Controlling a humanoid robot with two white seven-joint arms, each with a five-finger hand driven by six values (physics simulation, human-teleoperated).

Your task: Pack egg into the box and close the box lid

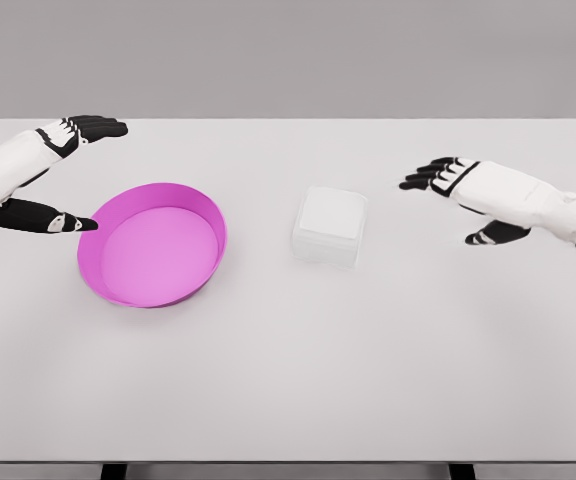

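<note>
A small white box sits near the middle of the white table, its lid down as far as I can tell. No egg shows anywhere in the head view. My left hand hovers at the far left, fingers spread wide, thumb near the pink bowl's rim and holding nothing. My right hand is at the right, about a hand's width from the box, fingers extended and relaxed, empty.
A large pink bowl with nothing in it stands left of the box, right beside my left hand. The white table stretches wide; its front edge runs along the bottom of the view.
</note>
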